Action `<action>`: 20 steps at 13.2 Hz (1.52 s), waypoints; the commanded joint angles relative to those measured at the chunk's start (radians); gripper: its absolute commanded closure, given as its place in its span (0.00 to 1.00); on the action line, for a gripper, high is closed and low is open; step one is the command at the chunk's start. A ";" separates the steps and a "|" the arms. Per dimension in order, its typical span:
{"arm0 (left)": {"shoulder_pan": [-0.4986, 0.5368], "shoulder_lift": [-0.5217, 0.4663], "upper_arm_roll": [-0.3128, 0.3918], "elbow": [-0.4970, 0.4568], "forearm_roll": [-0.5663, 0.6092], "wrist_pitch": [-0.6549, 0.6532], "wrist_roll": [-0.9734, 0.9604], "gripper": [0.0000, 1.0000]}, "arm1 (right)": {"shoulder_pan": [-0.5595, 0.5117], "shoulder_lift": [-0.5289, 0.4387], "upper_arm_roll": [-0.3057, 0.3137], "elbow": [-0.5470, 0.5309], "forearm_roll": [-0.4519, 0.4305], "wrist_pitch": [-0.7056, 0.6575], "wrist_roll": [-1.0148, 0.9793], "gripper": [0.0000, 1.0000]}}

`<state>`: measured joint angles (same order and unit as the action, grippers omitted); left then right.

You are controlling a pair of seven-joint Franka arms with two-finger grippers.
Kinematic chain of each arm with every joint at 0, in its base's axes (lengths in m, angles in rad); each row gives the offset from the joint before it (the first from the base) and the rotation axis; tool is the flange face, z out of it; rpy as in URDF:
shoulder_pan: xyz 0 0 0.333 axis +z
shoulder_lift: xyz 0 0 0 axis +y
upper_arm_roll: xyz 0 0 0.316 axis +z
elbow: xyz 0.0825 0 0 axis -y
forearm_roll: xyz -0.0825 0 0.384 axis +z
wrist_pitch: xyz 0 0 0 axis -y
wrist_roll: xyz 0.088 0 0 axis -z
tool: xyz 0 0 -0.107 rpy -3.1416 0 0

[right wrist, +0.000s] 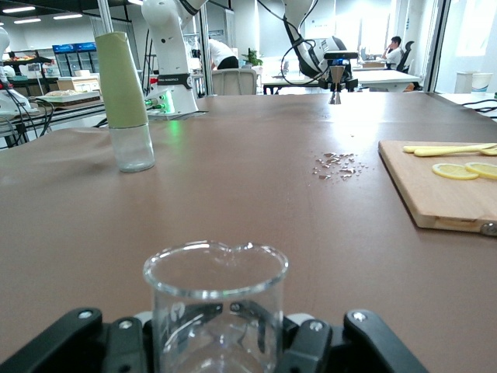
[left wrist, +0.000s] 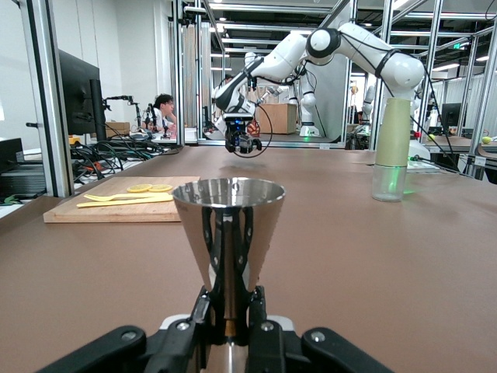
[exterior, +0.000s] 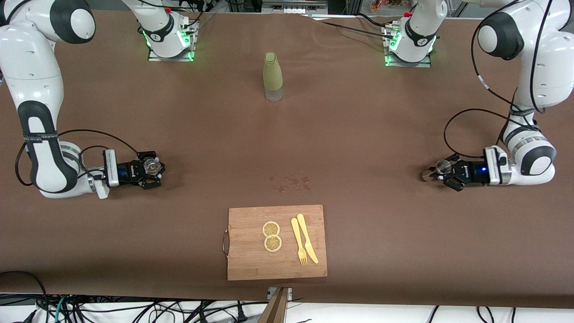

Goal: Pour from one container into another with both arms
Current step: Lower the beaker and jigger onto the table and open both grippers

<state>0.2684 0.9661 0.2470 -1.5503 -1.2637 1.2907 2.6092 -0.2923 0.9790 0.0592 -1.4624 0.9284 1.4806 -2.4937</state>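
The tiny clear glass cup (exterior: 153, 166) stands upright between the fingers of my right gripper (exterior: 150, 171), low over the table toward the right arm's end. In the right wrist view the glass cup (right wrist: 216, 299) fills the space between the black fingers (right wrist: 311, 346) of the right gripper (right wrist: 217, 342). The silver hourglass jigger (exterior: 443, 167) is held upright at its waist by my left gripper (exterior: 441, 174), low over the table toward the left arm's end. The left wrist view shows the jigger (left wrist: 228, 221) pinched in the left gripper (left wrist: 230, 315).
An olive-green bottle (exterior: 272, 76) stands mid-table near the arm bases. A wooden cutting board (exterior: 251, 262) with two lemon slices, a fork and a knife lies near the front edge. Spilled droplets (exterior: 290, 183) dot the brown cloth just above the board.
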 commanded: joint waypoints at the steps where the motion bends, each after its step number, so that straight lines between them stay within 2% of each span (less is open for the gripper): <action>1: 0.037 0.005 -0.009 0.004 0.052 -0.024 0.068 1.00 | -0.030 0.041 0.016 0.001 0.004 -0.008 -0.050 1.00; 4: 0.069 0.032 -0.009 0.006 0.081 -0.025 0.123 1.00 | -0.036 0.061 0.014 0.002 0.003 -0.005 -0.065 1.00; 10: 0.069 0.074 -0.009 0.007 0.081 -0.022 0.160 1.00 | -0.039 0.102 -0.006 0.007 0.000 0.013 -0.099 1.00; 11: 0.069 0.079 -0.009 0.010 0.083 -0.018 0.158 1.00 | -0.041 0.104 -0.006 0.005 0.000 0.015 -0.102 0.86; 12: 0.069 0.083 -0.009 0.018 0.083 -0.014 0.158 0.99 | -0.039 0.104 -0.006 0.005 -0.002 0.014 -0.102 0.78; 13: 0.069 0.083 -0.009 0.019 0.083 -0.013 0.160 0.31 | -0.039 0.102 -0.006 0.007 0.000 0.012 -0.102 0.74; 14: 0.069 0.083 -0.006 0.019 0.081 -0.011 0.157 0.00 | -0.039 0.102 -0.006 0.007 0.000 0.012 -0.102 0.75; 15: 0.069 0.083 0.000 0.029 0.080 -0.007 0.152 0.00 | -0.038 0.102 -0.006 0.005 0.001 0.013 -0.102 0.59; 16: 0.069 0.082 0.005 0.045 0.081 0.005 0.146 0.00 | -0.039 0.104 -0.006 0.005 0.000 0.013 -0.100 0.04; 18: 0.058 0.072 0.064 0.079 0.098 0.019 0.086 0.00 | -0.039 0.099 -0.010 0.005 -0.003 0.010 -0.099 0.00; 20: 0.061 0.069 0.080 0.149 0.206 0.071 -0.030 0.00 | -0.039 0.090 -0.039 0.007 -0.005 0.003 -0.090 0.00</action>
<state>0.3308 1.0371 0.3117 -1.4742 -1.1413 1.3269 2.6595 -0.3245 1.0684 0.0396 -1.4623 0.9330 1.4851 -2.5773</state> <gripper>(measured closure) 0.093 0.291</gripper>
